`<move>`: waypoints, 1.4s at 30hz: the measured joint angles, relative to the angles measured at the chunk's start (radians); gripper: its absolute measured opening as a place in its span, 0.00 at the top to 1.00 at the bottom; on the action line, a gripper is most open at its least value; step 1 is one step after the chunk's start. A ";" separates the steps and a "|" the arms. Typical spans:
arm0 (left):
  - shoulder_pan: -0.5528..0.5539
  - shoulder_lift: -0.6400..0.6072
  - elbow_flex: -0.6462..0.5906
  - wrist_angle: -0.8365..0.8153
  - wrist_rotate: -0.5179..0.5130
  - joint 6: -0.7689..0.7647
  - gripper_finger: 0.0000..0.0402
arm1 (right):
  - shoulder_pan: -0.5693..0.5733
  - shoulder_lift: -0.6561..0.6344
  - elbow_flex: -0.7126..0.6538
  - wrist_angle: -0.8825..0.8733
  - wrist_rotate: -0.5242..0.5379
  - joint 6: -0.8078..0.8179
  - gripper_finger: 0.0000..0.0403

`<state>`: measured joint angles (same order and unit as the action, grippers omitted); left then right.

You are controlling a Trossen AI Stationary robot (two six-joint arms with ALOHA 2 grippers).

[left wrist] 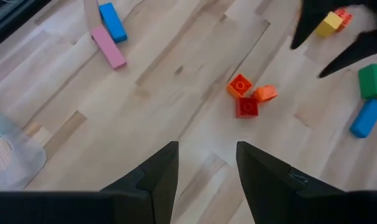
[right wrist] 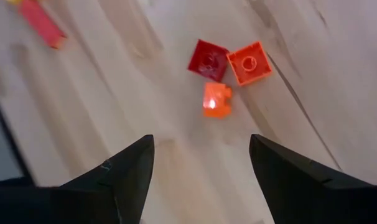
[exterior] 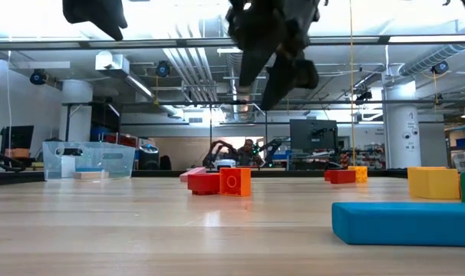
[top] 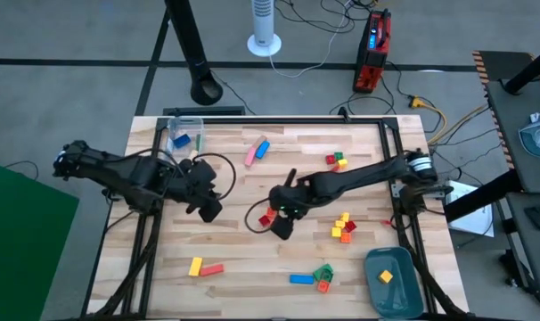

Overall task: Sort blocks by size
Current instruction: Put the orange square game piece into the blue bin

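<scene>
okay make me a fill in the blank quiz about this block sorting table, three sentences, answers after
1. The grey-blue tray at the table's corner holds a single ____ block.
2. The right gripper hovers with its fingers ____ above a red block, an orange block and a tiny orange cube.
3. Beside the pink bar lies a ____ bar.

Answers: yellow; open; blue
</scene>
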<state>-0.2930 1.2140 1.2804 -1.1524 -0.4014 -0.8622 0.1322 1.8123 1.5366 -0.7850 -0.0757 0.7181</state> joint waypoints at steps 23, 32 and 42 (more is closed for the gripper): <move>-0.043 -0.082 0.000 -0.035 -0.096 -0.053 0.63 | -0.002 0.399 0.250 -0.116 0.057 -0.074 0.41; -0.042 -0.059 0.000 -0.035 -0.135 -0.053 0.63 | -0.001 0.417 0.268 -0.156 0.067 -0.080 0.71; -0.042 -0.050 0.000 -0.034 -0.165 -0.039 0.63 | 0.008 0.260 0.270 -0.372 -0.008 -0.112 0.79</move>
<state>-0.3351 1.1637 1.2804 -1.1864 -0.5662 -0.9010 0.1400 2.0726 1.8066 -1.1573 -0.0838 0.6063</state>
